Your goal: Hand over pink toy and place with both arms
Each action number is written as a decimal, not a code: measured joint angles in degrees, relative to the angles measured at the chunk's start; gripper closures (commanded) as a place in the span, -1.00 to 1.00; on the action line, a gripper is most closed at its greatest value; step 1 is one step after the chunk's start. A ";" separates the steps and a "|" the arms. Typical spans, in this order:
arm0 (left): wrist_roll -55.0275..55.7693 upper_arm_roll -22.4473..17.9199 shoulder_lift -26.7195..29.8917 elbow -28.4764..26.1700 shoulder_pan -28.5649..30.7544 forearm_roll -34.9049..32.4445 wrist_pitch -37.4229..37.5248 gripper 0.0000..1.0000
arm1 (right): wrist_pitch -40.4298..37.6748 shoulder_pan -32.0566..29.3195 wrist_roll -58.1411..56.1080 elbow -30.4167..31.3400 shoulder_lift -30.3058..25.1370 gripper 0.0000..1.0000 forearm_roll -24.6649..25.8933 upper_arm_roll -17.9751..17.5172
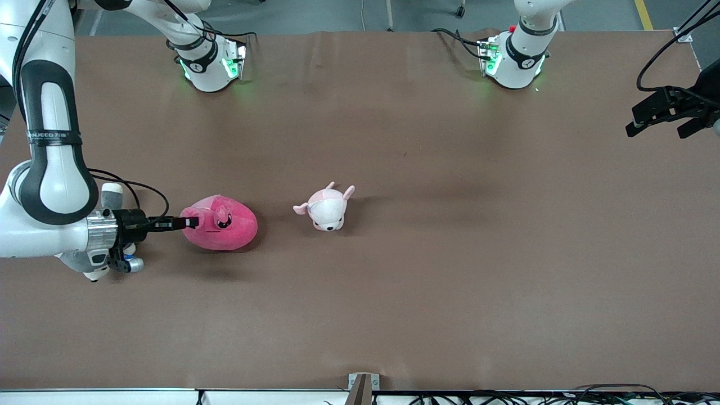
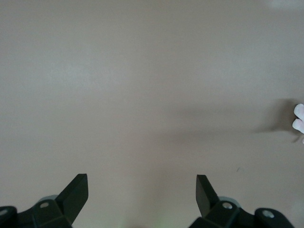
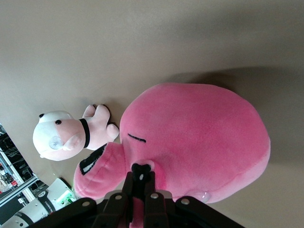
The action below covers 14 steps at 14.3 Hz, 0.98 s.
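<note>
I count three plush toys on the brown counter (image 1: 427, 281): one round hot-pink plush blob (image 1: 222, 225), one small pale pink-and-white plush animal (image 1: 326, 208) nearby, one grey-and-white plush partly hidden under my right arm. My right gripper (image 1: 188, 223) is clenched on the blob's edge; its long axis runs straight out from that gripper. Left gripper (image 1: 664, 115) hangs released, waiting.
</note>
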<state>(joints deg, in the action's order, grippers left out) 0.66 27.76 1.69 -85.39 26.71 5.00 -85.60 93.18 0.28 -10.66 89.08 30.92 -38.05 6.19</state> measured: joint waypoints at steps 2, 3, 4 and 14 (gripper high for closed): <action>0.00 0.24 0.24 0.17 -0.09 0.00 -0.53 -1.00 | 0.00 -0.14 -0.10 0.00 0.43 0.94 0.00 0.00; 0.00 0.24 0.28 0.17 -0.08 0.00 -0.60 -1.00 | 0.00 -0.19 -0.14 0.00 0.81 0.91 0.00 0.01; 0.00 0.21 0.22 0.13 -0.06 0.00 -0.60 -1.00 | 0.01 -0.29 -0.19 0.00 1.29 0.80 0.01 0.03; 0.00 -0.07 -1.98 -0.11 0.23 -2.37 -3.08 -1.00 | -8.22 -2.86 3.31 -12.32 0.52 -1.00 4.50 0.33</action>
<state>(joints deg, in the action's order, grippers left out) 0.66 27.69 -0.29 -85.49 26.95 2.63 -88.68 84.96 -2.59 -7.35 76.77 31.44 -33.55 6.52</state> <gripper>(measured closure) 0.000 0.172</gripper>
